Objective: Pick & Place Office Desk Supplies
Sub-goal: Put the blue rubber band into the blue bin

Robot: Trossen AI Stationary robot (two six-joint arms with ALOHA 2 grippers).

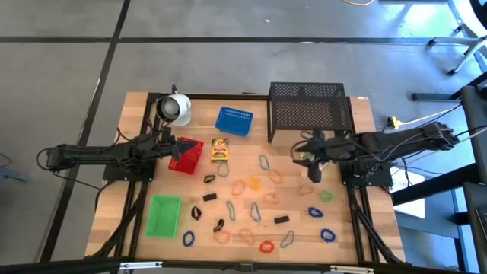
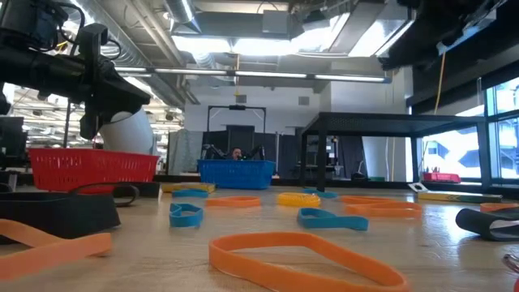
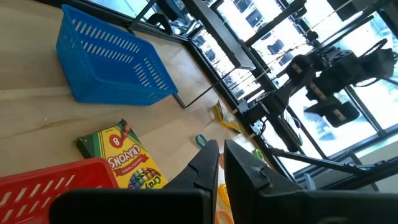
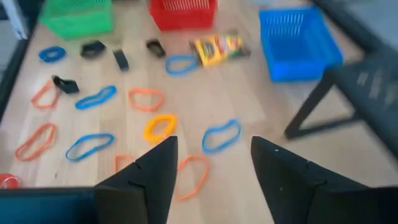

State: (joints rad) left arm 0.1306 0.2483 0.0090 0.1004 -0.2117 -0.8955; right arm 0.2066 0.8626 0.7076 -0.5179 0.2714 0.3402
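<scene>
On the wooden table (image 1: 137,106), the left gripper (image 1: 176,146) hangs pinched together over the red tray (image 1: 185,156), while right of it the right gripper (image 1: 313,173), fingers apart and empty, seemingly seeks another loose band (image 1: 325,195) beneath.

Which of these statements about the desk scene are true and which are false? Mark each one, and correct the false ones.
1. The crayon box lies between the red tray and the black mesh rack. True.
2. The green tray holds several coloured bands. False: it looks empty in the high view.
3. The right gripper is open with nothing between its fingers. True.
4. The blue tray sits on top of the rack. False: it stands on the table beside the rack.
5. The left gripper hangs over the red tray. True.
6. The white cup-like object stands among the bands. False: it stands at the table's far edge, apart from them.
</scene>
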